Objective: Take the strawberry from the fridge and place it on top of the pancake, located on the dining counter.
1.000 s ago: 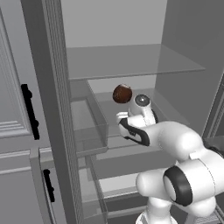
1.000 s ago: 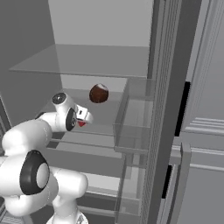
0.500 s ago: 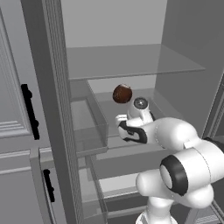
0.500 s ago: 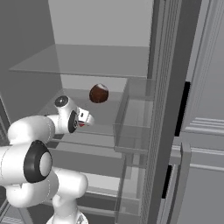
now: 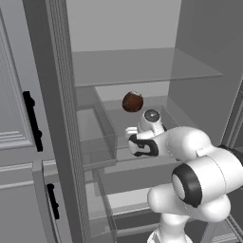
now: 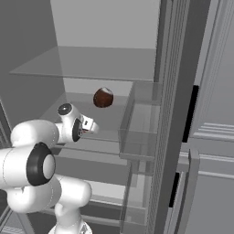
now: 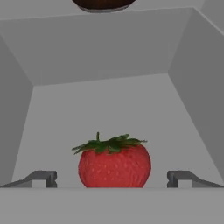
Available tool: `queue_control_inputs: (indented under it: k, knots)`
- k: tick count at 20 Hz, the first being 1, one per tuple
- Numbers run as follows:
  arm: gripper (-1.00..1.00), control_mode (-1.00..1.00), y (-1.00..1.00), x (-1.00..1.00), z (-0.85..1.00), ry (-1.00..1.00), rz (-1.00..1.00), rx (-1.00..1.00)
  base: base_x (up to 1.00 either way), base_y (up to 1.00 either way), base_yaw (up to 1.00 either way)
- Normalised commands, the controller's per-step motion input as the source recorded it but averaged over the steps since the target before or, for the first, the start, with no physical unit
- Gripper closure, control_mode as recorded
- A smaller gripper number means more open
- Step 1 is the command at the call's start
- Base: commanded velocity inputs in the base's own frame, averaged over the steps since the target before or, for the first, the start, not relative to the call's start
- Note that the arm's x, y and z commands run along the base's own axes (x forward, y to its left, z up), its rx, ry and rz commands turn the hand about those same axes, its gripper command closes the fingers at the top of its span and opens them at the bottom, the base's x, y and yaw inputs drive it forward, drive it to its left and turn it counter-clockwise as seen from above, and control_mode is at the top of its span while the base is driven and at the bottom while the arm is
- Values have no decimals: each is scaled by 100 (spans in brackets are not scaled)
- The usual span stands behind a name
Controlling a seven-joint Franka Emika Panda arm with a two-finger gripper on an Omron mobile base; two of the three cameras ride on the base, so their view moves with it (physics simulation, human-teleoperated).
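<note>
The strawberry (image 7: 114, 162), bright red with a green leafy cap, sits on the pale floor of a fridge (image 5: 142, 66) shelf, close in front of the hand. My gripper (image 7: 113, 179) is open, one dark fingertip on each side of the berry, with a gap to each. In the base views the gripper (image 5: 130, 134) (image 6: 93, 126) reaches into the open fridge at the level of the middle shelf. The pancake and the dining counter are out of view.
A dark reddish-brown round lump (image 5: 132, 101) (image 6: 103, 97) lies further back on the same shelf, just beyond the hand. A clear bin (image 5: 97, 137) (image 6: 139, 128) hangs on the open door beside the arm. A glass shelf (image 6: 91, 64) spans above.
The hand has eased slightly deeper into the fridge and the arm's upper links have swung forward. The jaws stayed open.
</note>
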Motion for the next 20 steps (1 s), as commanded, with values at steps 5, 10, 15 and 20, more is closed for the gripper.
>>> queue_control_inputs:
  k: [5,10,15,20]
  knots:
    - [-100,-100,-3,6,0,0,0,0,0,0,0]
    - [-100,-100,-13,1,0,0,0,0,0,0,0]
    - [-100,-100,-10,13,0,0,0,0,0,0,0]
    - [-100,-100,0,8,-3,0,0,0,0,0,0]
